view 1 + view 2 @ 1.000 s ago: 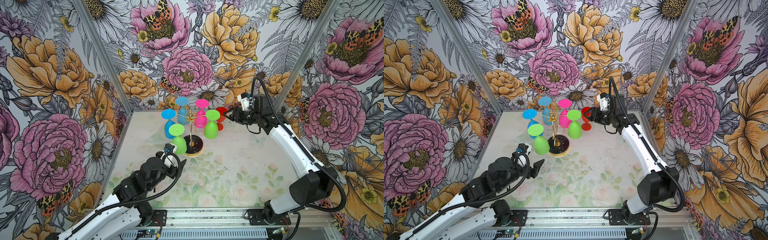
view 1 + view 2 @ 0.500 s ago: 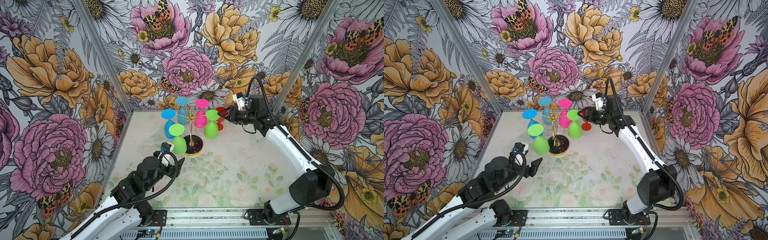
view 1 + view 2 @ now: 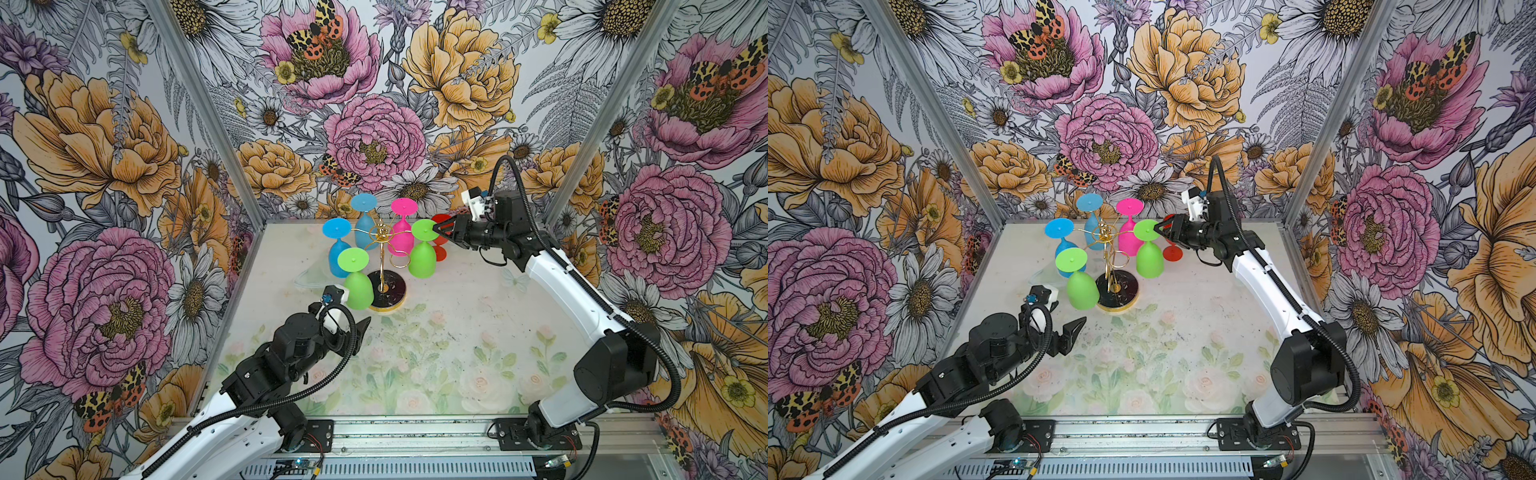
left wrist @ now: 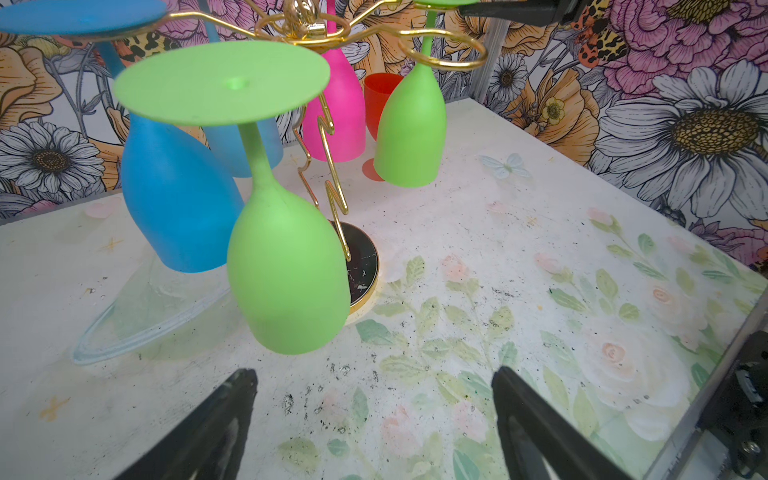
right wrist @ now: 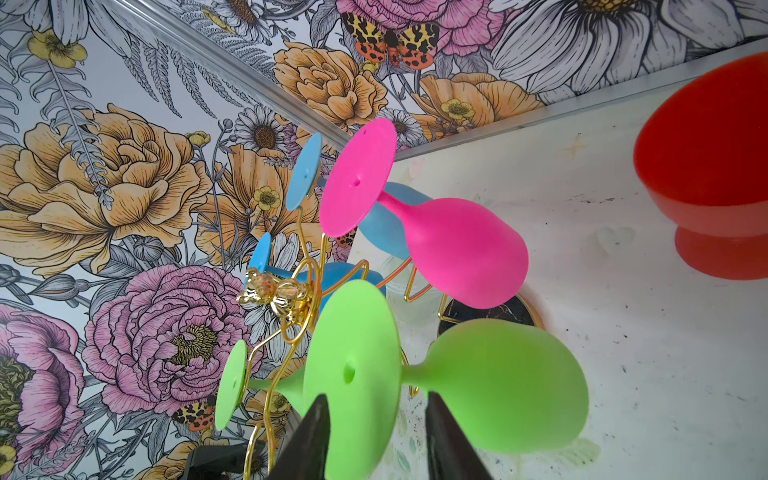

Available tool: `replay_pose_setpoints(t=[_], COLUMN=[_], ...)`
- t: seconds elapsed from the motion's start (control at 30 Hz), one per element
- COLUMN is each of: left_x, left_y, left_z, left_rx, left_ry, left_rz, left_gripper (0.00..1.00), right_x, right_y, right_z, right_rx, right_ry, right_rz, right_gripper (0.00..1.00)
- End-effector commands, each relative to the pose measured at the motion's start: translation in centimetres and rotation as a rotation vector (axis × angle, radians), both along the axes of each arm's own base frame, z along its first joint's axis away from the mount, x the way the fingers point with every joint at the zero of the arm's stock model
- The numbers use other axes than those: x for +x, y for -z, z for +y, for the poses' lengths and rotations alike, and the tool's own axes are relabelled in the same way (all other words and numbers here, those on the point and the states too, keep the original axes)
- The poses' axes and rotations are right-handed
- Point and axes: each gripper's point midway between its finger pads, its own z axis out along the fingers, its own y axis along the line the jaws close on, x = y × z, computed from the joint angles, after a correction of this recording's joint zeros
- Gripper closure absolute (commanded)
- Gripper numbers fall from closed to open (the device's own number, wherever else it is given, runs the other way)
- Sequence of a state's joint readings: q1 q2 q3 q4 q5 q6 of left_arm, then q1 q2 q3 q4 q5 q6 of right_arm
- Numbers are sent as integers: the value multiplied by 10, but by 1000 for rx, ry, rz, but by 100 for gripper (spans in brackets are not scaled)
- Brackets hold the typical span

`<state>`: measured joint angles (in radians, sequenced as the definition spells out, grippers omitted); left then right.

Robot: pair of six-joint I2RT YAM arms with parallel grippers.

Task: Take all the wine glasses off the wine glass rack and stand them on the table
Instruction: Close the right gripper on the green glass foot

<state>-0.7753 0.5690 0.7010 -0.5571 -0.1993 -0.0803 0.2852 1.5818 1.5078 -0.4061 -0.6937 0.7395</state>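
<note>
Right wrist view: right gripper (image 5: 376,397) sits astride the foot of the green wine glass (image 5: 498,386), jaws part-way open. A gap shows on the stem side, so nothing looks pinched yet. Glass hangs upside down on the wine glass rack (image 3: 381,233), on the arm facing the right edge of the bench (image 3: 457,340). Rack stands near the back edge, left of middle. Left gripper (image 4: 372,374) is wide open and empty, held well above the bench toward the front-left. Step: grasping. Next, probably: close on the foot, slide it outward along the wire loop, don't tip the rack.
</note>
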Motion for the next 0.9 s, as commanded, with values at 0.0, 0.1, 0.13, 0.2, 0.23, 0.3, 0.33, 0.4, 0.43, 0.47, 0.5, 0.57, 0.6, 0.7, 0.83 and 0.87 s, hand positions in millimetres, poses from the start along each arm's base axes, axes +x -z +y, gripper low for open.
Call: replay_pose_setpoints(t=[0.0,0.1,0.13,0.2,0.23,0.3,0.33,0.4,0.43,0.47,0.5,0.57,0.6,0.7,0.83,0.87], left_x=[-1,-1,-1,-1,-2,-2,-2,-2,-2,-1,-2,-1,-1,-1,-1,-1], left_y=[-3,-3,-2,-2,-2,-2,-3,-3,-3,-3,-3,-3,-3,-3,-3,-3], left_z=[-1,-1,-1,-2,-2,-2,-2,-2,-2,-1,-1,-1,-1,-1,-1,-1], left_rx=[-29,-31,-30,-31,-31,-30,-30,-31,-32,-31,-32,-31,-31,-29,-29,-29], left_ry=[10,10,11,12,13,14,14,13,13,12,12,12,10,10,10,11], left_rz=[-9,-7,-6,-6,-5,-6,-7,-8,-8,-8,-9,-8,-9,-9,-10,-9], left_gripper=[10,10,10,10,10,10,10,10,10,10,9,9,9,9,9,9], right_x=[1,0,0,0,0,1,1,2,1,1,1,0,-1,-2,-4,-4], right_y=[-1,0,-1,1,0,2,2,3,2,1,0,-2,-3,-3,-7,-8], right_z=[8,10,10,11,11,11,11,11,12,12,11,12,12,13,13,13], right_rx=[32,42,46,49,51,52,53,55,56,58,60,62,63,67,76,78], right_ry=[-26,-33,-35,-38,-38,-38,-35,-38,-39,-40,-39,-42,-43,-50,-55,-56], right_rz=[-7,2,3,8,8,12,13,16,15,15,13,8,6,9,5,5], right_gripper=[67,70,71,72,73,76,78,81,82,83,85,87,88,91,95,96])
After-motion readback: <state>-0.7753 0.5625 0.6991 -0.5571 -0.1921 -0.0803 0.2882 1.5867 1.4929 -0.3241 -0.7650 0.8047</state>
